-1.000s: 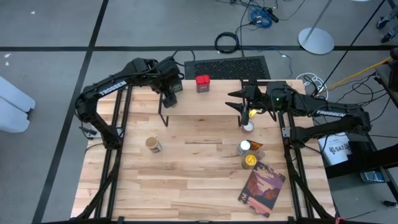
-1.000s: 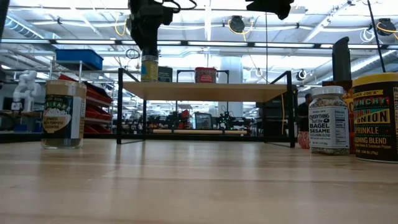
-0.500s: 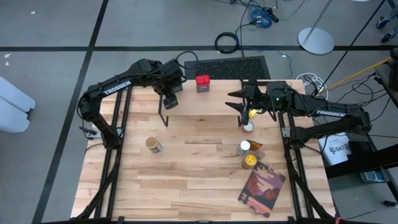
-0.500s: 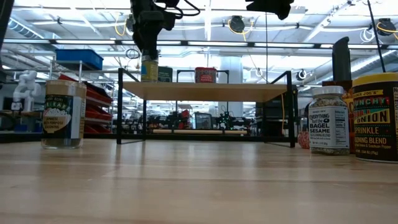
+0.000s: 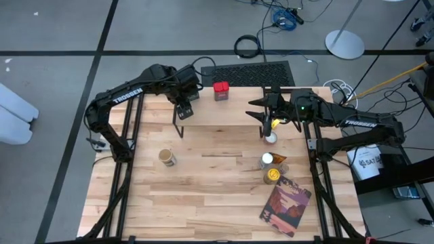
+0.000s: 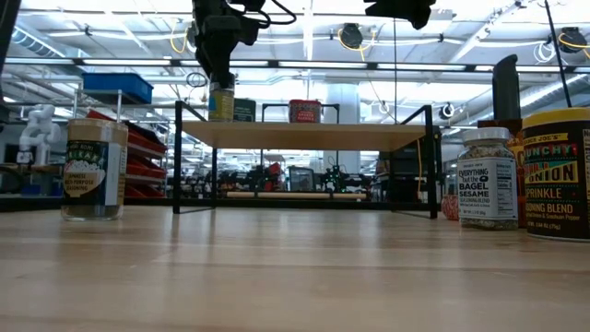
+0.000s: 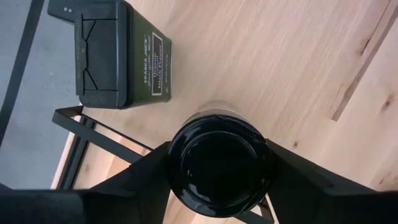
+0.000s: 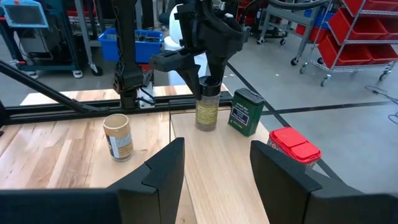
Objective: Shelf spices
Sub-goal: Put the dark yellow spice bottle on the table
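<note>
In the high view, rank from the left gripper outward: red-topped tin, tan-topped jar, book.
1. Red-topped tin, on the shelf just right of the left gripper.
2. Tan-topped jar, on the table nearer the front.
3. Book, front right corner.

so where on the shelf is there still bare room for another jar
The shelf is bare from the red-topped tin to its right end, below the right hand. Its left end is crowded: the left hand is around the black-lidded jar, close beside the dark green tin.
</note>
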